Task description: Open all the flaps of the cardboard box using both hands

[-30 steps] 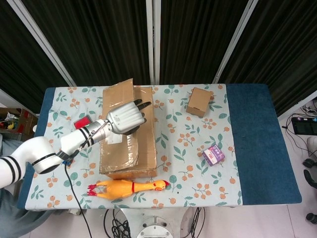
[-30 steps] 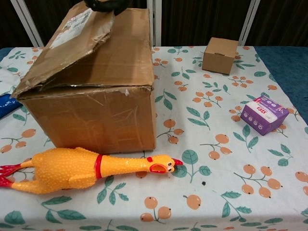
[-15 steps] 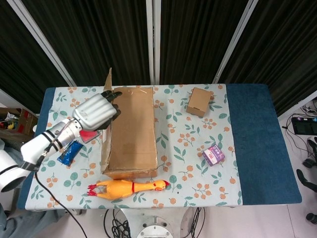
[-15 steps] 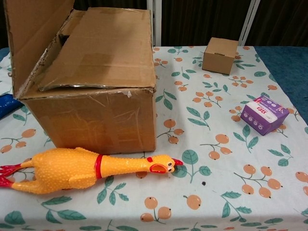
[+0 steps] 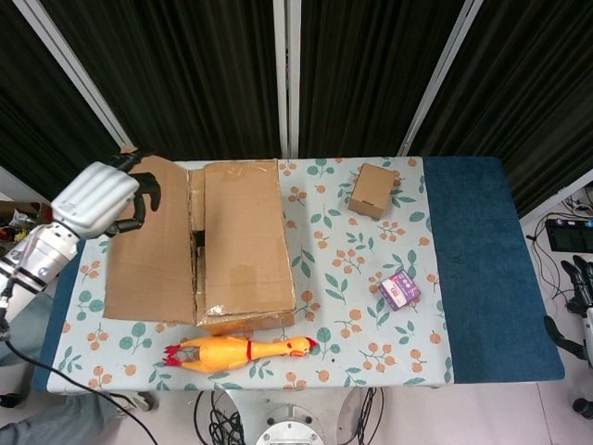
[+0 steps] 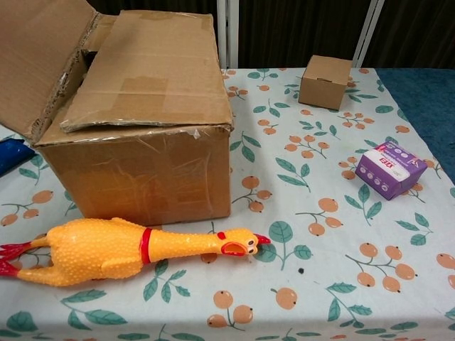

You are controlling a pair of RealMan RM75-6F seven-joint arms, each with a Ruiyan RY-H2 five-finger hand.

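The big cardboard box (image 5: 243, 320) stands left of centre on the table. Its left long flap (image 5: 153, 246) is swung out and lies wide open over the table's left side; in the chest view that left flap (image 6: 39, 60) leans outward. The right long flap (image 5: 243, 236) still lies flat across the top, as the right flap (image 6: 153, 71) shows from the front. My left hand (image 5: 102, 195) curls its dark fingers (image 5: 144, 190) over the open flap's far corner and holds it. My right hand (image 5: 579, 283) shows only at the far right frame edge, off the table, fingers apart and empty.
A yellow rubber chicken (image 5: 241, 352) lies along the box's front face. A small closed carton (image 5: 373, 190) sits at the back right, a purple packet (image 5: 399, 289) right of centre. A blue packet (image 6: 8, 156) peeks out under the open flap. Blue cloth (image 5: 482, 260) covers the table's right end.
My left hand has swung the left flap from lying on the box, through upright, out to the left. Dark fingers have come up at the right frame edge.
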